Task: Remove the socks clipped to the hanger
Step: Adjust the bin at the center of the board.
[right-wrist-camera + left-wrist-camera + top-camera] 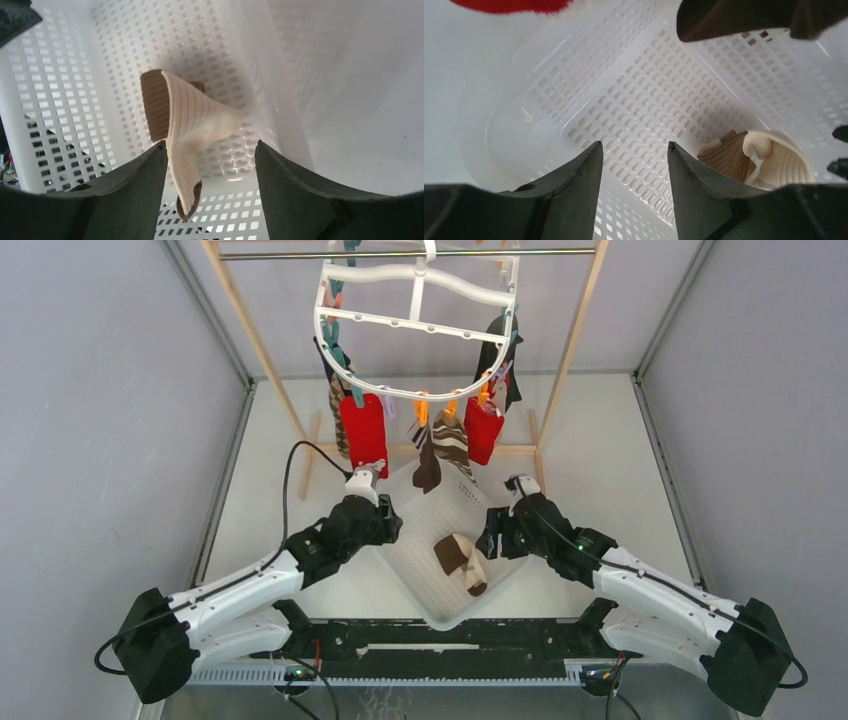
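Your left gripper [634, 150] hangs released and empty over the left edge of the white perforated basket [589, 95]. Your right gripper [210, 150] is spread too, grasping nothing. A beige-and-brown sock [185, 115] lies in the basket just beneath it. Beyond both, red socks [362, 430] and brown striped socks [452, 440] hang clipped to the white hanger [415, 315].
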`<state>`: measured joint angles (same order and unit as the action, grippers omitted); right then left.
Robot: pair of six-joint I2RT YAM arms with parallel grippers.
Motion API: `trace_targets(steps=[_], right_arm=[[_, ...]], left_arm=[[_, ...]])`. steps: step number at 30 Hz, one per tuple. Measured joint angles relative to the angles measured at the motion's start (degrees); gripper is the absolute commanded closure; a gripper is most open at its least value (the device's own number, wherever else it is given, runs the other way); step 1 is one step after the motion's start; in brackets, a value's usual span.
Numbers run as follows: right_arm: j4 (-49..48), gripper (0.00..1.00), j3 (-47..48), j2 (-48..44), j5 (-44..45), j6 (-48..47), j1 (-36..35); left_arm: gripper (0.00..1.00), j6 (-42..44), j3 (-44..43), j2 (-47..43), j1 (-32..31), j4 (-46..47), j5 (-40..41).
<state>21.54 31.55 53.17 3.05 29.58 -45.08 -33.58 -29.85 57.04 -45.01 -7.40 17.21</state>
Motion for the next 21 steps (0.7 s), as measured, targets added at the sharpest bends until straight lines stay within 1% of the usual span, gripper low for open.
trace_targets(steps=[5, 11, 21], right_arm=[[0.0, 0.28, 0.0, 0.1, -3.1, -1.7, 4.3], [-1.2, 0.28, 0.0, 1.8, -6.7, -3.8, 8.2], [-1.5, 0.27, 4.5, 10.1, -9.4, -7.9, 10.3]], left_arm=[[0.45, -1.5, 0.1, -1.5, -3.0, -2.3, 1.2], [0.45, -3.7, 1.4, -2.8, -6.8, -2.0, 3.2], [0.45, -8.4, 4.2, -7.6, -13.0, -2.6, 6.8]])
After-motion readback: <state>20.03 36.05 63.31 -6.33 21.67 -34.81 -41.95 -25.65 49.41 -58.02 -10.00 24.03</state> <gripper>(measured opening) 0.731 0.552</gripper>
